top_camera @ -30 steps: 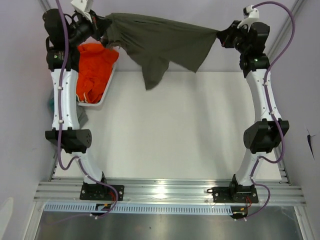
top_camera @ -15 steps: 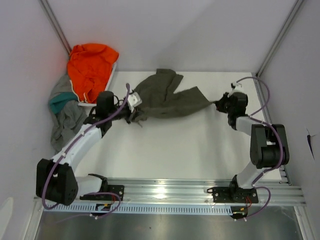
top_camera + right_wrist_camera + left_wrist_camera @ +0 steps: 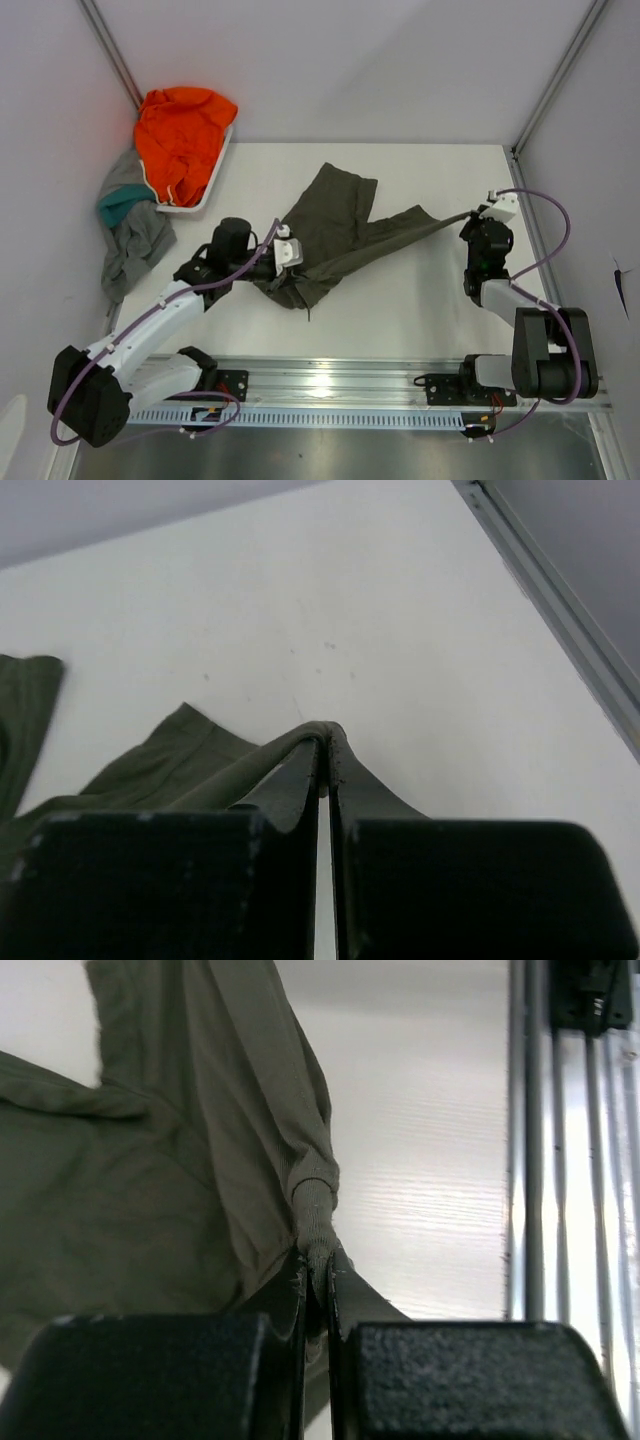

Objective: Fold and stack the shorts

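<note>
Between two clamped jaws stretches one olive shorts.

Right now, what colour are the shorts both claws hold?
Olive green shorts; clearest in the top view.

In the left wrist view, you see the olive shorts cut off at the top and left edges; in the right wrist view, at the left edge. Well left of the shorts in the top view, only a patch of the teal garment shows within the grey garment, and the orange garment covers most of the tray.
</note>
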Motion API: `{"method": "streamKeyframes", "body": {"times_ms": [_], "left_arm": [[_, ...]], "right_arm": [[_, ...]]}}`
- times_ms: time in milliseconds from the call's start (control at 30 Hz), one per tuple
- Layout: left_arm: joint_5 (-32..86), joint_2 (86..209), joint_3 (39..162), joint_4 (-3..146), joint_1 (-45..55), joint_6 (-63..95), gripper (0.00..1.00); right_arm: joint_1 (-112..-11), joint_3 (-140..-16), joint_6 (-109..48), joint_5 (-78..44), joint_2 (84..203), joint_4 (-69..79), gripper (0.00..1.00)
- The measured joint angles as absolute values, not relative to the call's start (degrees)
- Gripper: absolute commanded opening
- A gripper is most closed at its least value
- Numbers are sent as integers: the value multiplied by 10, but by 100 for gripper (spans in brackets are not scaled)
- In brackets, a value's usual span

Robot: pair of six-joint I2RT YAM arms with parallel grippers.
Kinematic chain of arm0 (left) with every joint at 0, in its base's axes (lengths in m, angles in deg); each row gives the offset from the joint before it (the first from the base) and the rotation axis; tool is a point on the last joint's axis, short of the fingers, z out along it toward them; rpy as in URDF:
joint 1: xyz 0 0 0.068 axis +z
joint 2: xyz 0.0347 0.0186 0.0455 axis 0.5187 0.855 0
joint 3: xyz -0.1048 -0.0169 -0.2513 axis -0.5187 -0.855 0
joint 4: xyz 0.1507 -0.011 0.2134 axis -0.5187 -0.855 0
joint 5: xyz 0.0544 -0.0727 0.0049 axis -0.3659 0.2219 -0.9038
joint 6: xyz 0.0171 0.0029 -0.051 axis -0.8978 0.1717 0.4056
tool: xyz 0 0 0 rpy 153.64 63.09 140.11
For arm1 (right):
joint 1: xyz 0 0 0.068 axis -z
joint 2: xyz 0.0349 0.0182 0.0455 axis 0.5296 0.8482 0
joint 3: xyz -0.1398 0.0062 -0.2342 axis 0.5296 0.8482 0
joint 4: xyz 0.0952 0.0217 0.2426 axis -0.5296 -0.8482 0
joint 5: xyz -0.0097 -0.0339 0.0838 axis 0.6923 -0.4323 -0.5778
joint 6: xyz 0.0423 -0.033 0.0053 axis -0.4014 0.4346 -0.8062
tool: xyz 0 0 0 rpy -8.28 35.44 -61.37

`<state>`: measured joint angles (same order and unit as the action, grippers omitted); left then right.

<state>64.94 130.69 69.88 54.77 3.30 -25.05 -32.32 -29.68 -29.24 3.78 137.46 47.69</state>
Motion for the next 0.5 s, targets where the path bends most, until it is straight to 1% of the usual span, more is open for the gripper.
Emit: {"method": "streamKeyframes", "body": {"times_ms": [167,300,500], "left_arm": [[652,1310,654,565,-3,-221,1],[651,1298,614,607,-23,-184,1],[626,1272,570,680,-60,-121,1]], "right_arm": [[-319,-281,-281,54,1373,475,0],[-319,-286,-280,53,1378,475,0],[-320,-369,-270,26,1450,470,0]]}}
